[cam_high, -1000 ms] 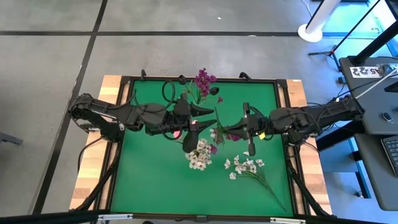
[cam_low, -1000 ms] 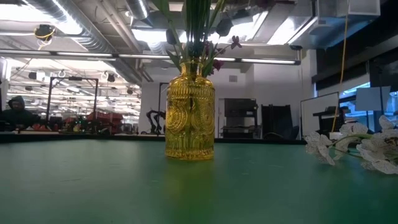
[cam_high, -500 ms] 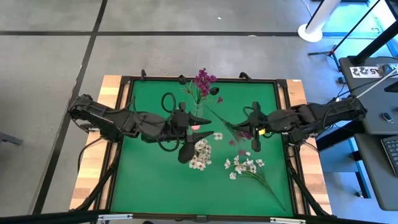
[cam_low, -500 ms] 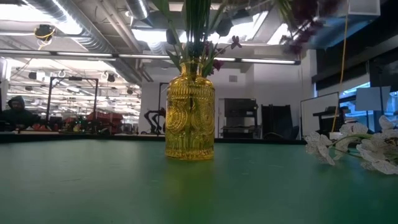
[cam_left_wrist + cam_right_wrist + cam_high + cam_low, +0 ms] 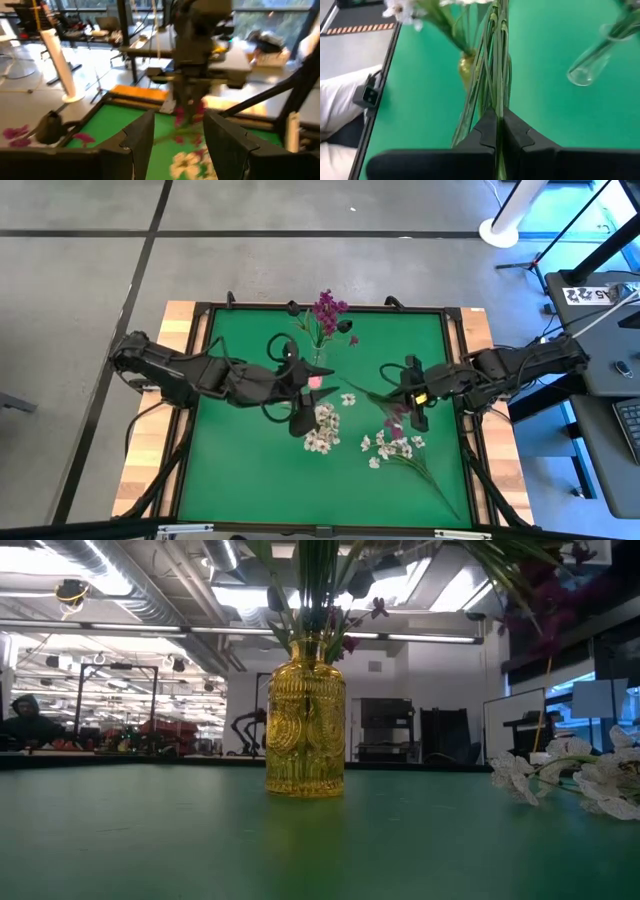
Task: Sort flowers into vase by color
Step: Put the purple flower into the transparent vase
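My right gripper [image 5: 398, 396] is over the table's right half, shut on a purple flower [image 5: 395, 418] with a long green leafy stem [image 5: 492, 75]. The flower's blossoms show at the top right of the low view [image 5: 545, 600]. My left gripper [image 5: 172, 145] hovers open over the table's middle, pointing at the right gripper, with nothing between its fingers. A yellow vase [image 5: 305, 720] stands on the mat with green stems in it. A clear glass vase [image 5: 590, 65] stands beyond it, and magenta flowers [image 5: 326, 310] show at the far middle. One white spray [image 5: 395, 448] lies on the mat. My right gripper pinches the flower's leafy stem [image 5: 496, 107] between its two shut fingers, close to the purple blossoms [image 5: 187, 112]. The fingers slant down from the table's right side. The flower is lifted clear of the mat, its stem reaching out toward the table's middle.
White blossoms [image 5: 320, 430] show beside the left gripper, over the mat's middle. The green mat [image 5: 240, 470] has a raised dark frame around it. The near left part of the mat is bare. Desks and equipment stand beyond the table's right edge.
My right gripper has drawn back toward the table's right and near edges, sunk a little and tipped its fingers downward, still shut on the purple flower. The flower has gone with it, away from the vases, and its blossoms have come into the low view's top right.
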Robot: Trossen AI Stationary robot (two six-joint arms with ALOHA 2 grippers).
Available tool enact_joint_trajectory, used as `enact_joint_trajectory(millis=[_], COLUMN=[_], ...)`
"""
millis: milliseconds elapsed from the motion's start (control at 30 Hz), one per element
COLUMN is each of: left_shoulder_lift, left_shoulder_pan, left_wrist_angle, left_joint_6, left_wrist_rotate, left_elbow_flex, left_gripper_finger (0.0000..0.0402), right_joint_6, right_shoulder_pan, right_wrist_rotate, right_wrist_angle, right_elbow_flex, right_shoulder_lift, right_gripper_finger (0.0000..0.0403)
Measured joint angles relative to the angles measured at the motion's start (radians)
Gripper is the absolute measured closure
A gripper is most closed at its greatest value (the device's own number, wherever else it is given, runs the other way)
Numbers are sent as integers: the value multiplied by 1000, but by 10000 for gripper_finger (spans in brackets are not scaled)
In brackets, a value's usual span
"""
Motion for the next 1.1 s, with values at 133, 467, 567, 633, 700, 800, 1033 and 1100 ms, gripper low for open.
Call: enact_joint_trajectory(millis=[133,467,567,633,700,800,1033,1100], left_shoulder_lift=[0,0,11,23,34,57,76,76], left_shoulder_pan=[36,128,149,159,169,177,185,184], left_wrist_angle=[-24,-105,-106,-107,-97,-104,-127,-127], left_joint_6=[35,74,75,82,83,83,83,83], left_wrist_rotate=[63,218,242,273,301,333,337,338], left_elbow_flex=[0,0,1,0,0,0,0,0], left_gripper_finger=[237,237,237,237,237,237,237,237], right_joint_6=[0,0,0,0,0,0,0,0], right_shoulder_pan=[0,-1,-1,-1,-1,-1,-1,0], right_wrist_rotate=[-17,-18,-36,-36,-36,-36,-36,-36], right_wrist_angle=[-2,4,4,5,5,5,1,-1], right_elbow_flex=[0,0,0,0,0,0,0,0], right_shoulder_lift=[14,15,15,15,15,15,15,15], right_gripper_finger=[398,398,398,398,398,398,398,398])
